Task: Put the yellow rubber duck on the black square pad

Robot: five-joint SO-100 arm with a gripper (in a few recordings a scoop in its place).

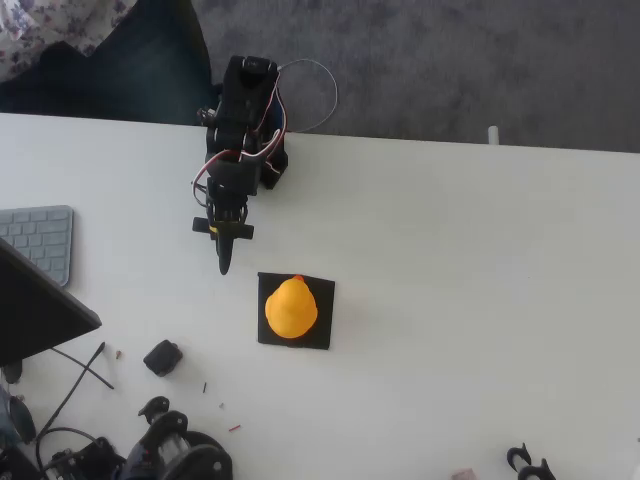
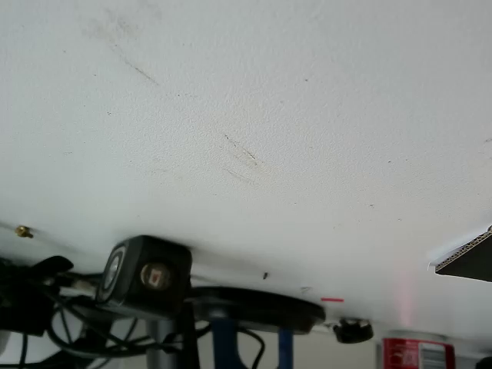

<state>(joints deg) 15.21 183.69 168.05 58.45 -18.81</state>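
In the overhead view the yellow rubber duck [image 1: 291,308] sits on the black square pad [image 1: 320,338] near the table's middle, its orange beak pointing toward the far edge. The black arm's gripper [image 1: 225,258] hovers just up and left of the pad, apart from the duck, with its fingers closed to a point and nothing between them. A corner of the pad [image 2: 470,264] shows at the right edge of the wrist view.
A small chunky black block [image 1: 162,357] [image 2: 146,277] lies left of the pad, below the gripper. A keyboard [image 1: 40,240] and a dark monitor corner [image 1: 40,310] occupy the left side. Cables and dark gear [image 1: 150,450] crowd the near left edge.
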